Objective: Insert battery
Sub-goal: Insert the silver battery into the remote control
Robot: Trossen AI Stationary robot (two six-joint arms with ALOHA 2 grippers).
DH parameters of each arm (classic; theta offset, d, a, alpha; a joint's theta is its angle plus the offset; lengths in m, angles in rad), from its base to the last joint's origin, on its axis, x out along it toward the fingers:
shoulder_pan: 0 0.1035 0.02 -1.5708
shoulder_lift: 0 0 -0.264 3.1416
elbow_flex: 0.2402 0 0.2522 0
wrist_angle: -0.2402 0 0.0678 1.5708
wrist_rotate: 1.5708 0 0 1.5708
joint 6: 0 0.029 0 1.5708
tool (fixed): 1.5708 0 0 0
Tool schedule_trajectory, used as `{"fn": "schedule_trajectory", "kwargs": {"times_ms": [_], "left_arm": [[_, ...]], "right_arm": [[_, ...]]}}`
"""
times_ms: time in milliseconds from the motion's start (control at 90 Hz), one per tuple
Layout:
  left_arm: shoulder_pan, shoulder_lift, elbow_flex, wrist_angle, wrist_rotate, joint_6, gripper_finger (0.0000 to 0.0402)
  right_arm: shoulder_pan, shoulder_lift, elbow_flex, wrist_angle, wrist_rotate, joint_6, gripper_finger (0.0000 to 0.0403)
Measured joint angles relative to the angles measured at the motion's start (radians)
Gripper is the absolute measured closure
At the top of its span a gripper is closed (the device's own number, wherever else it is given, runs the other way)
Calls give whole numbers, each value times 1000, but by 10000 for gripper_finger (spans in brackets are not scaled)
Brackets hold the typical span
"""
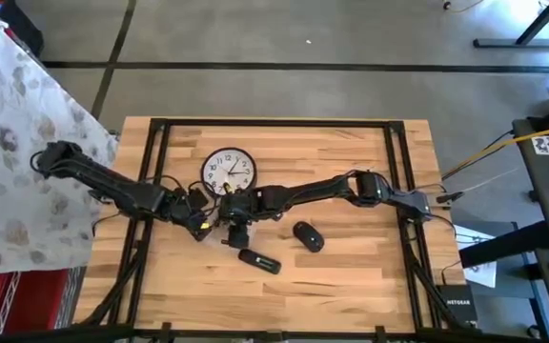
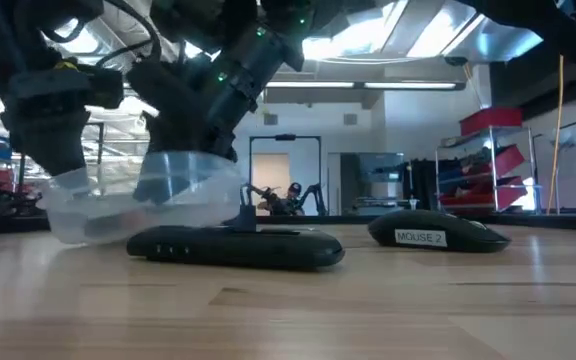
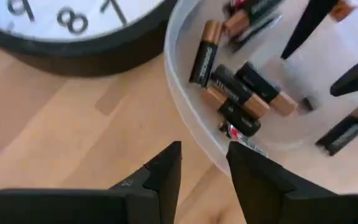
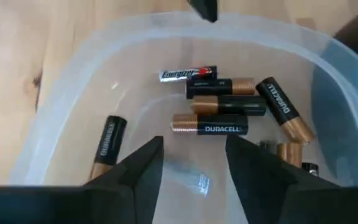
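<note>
Wooden table (image 1: 351, 276), early days: my right gripper (image 4: 188, 165) hangs open over the batteries (image 4: 219, 115) in the clear tub (image 4: 67, 106), nothing picked. Left gripper (image 3: 204, 168) open beside its rim.

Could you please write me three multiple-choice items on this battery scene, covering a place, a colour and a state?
1. Where are the loose batteries?
A. In the clear plastic tub
B. On top of the wall clock
C. Under the mouse

2. What colour is the clock's face?
A. Red
B. White
C. Green

3. How is the right gripper?
A. Shut on a battery
B. Open above the tub
C. Resting on the remote

Answers: 1 A, both wrist views show the batteries lying inside the tub. 2 B, the high view shows a white dial in a black rim. 3 B, the right wrist view shows its fingers apart over the batteries, holding nothing.
</note>
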Motion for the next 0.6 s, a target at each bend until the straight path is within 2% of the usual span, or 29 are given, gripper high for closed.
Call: {"fn": "schedule_trajectory", "kwargs": {"times_ms": [322,600], "left_arm": [[1,2,57,-10,-63,101,283],[5,4,104,-13,-77,188,283]], "right_arm": [[2,-6,2,-25,-17,-307,240],[-3,29,7,61,-17,-358,240]]}}
